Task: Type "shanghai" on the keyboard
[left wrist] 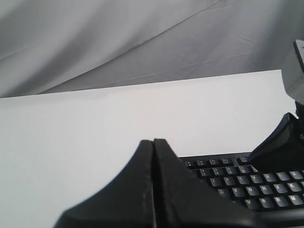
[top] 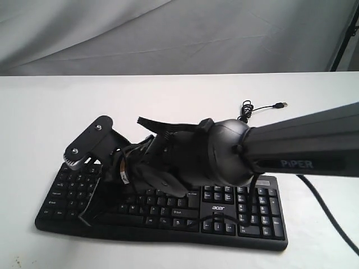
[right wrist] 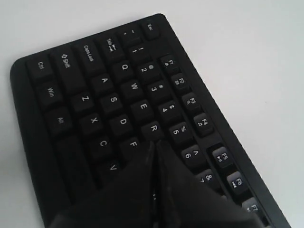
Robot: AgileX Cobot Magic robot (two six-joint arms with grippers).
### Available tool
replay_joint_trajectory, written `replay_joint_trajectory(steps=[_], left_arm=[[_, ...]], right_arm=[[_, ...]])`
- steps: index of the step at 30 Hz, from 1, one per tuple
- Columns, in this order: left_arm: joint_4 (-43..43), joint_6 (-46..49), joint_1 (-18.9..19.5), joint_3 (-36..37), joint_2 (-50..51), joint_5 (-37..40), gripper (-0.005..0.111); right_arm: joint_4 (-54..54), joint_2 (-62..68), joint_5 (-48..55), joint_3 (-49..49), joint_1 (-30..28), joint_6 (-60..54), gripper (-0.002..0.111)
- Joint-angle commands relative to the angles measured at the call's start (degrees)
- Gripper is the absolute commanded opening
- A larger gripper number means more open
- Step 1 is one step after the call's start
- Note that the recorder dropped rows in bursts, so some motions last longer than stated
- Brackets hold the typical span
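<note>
— Where is the keyboard (top: 224,219)?
— The black Acer board lies on the white table (top: 168,92), low in the exterior view, number pad to the right. Its thin USB cable (top: 245,112) coils on the table behind it, plug lying free
— And the right gripper (right wrist: 155,145)?
— It reaches across from the right on the right arm (top: 303,148), lettered PiPER, and hangs over the keyboard's left half. In the right wrist view its two fingers are pressed together with no gap. The tip sits just beside the R key (right wrist: 153,127) and the F key (right wrist: 134,143)
— Is it pressing a key?
— I cannot tell. The dark fingers cover the keys under them, and in the exterior view the gripper blurs into the black keys
— And the left gripper (left wrist: 153,142)?
— Its fingers are together as well, holding nothing. It hangs above bare table, with the keyboard's key rows showing just past the fingers
— Anything else?
— A grey cloth (top: 168,33) hangs behind the table, and a thick black cable (top: 328,214) runs across the table by the number pad
</note>
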Motion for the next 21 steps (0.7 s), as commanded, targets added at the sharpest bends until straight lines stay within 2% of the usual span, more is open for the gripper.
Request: replay_joint_trajectory(steps=[1, 21], left_arm=[[0.0, -0.2, -0.2, 0.2, -0.2, -0.3, 0.0], [0.0, -0.2, -0.2, 0.2, -0.2, -0.3, 0.0]], right_arm=[[1.3, -0.3, -1.0, 0.8, -0.1, 0.3, 0.0], [1.9, 1.9, 1.6, 0.8, -1.2, 0.3, 0.0]])
